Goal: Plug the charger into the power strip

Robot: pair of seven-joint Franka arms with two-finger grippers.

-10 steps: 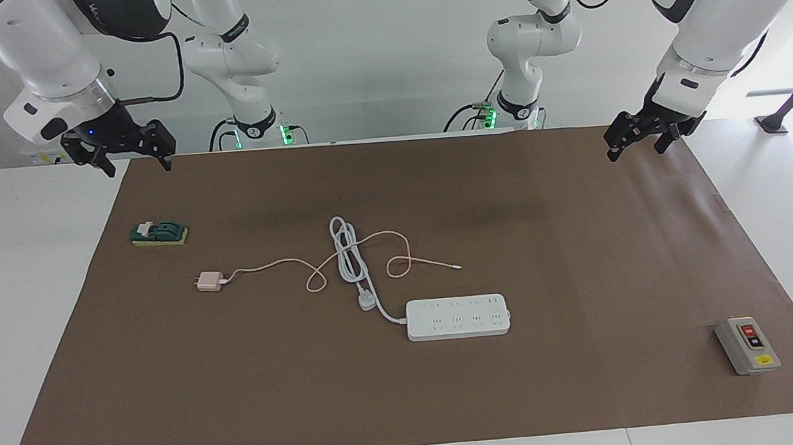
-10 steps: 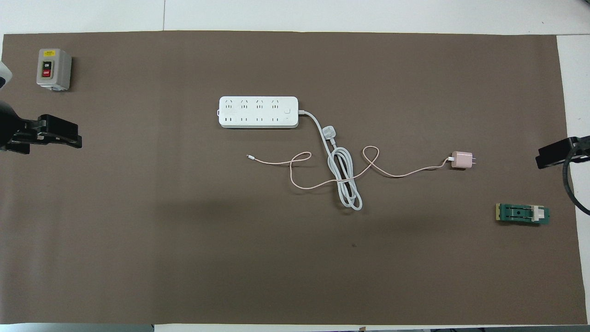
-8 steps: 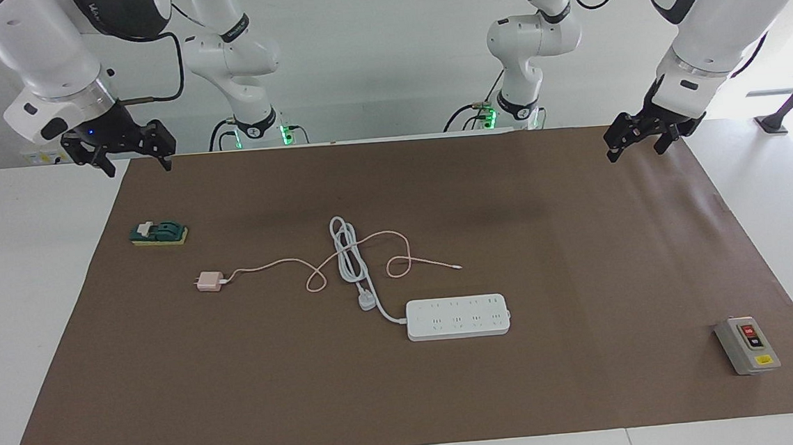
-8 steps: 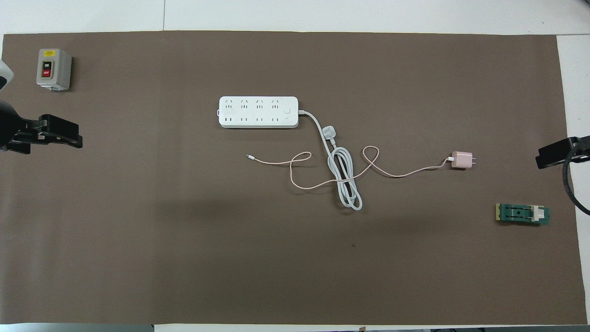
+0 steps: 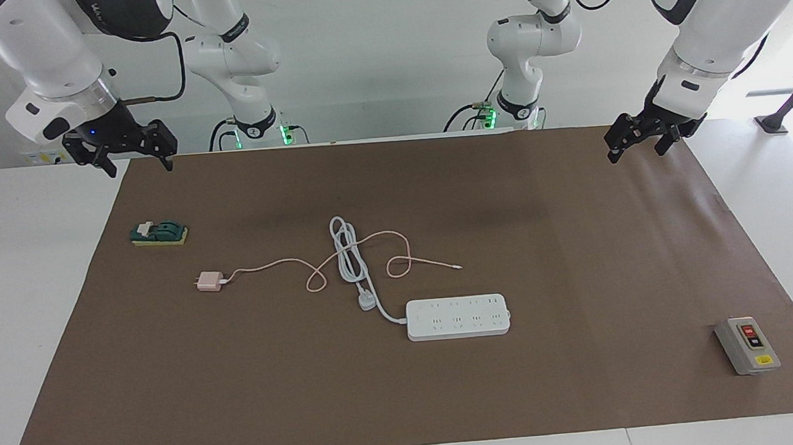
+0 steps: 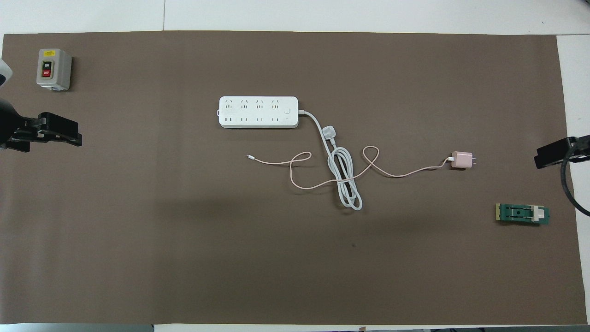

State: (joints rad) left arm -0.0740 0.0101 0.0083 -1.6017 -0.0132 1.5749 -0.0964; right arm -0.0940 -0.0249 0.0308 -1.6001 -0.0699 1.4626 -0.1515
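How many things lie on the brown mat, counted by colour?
White: 1, the power strip with its cord and plug.
Pink: 1, the charger with its cable.
Grey: 1, the switch box.
Green: 1, the small green part.
Total: 4

Even, bright indoor light, both views sharp. In the facing view strong daylight glares at the upper right edge of the frame. Soft, broad shadows lie on the brown mat [image 5: 581,272], darkest across its upper middle; small objects cast faint shadows.
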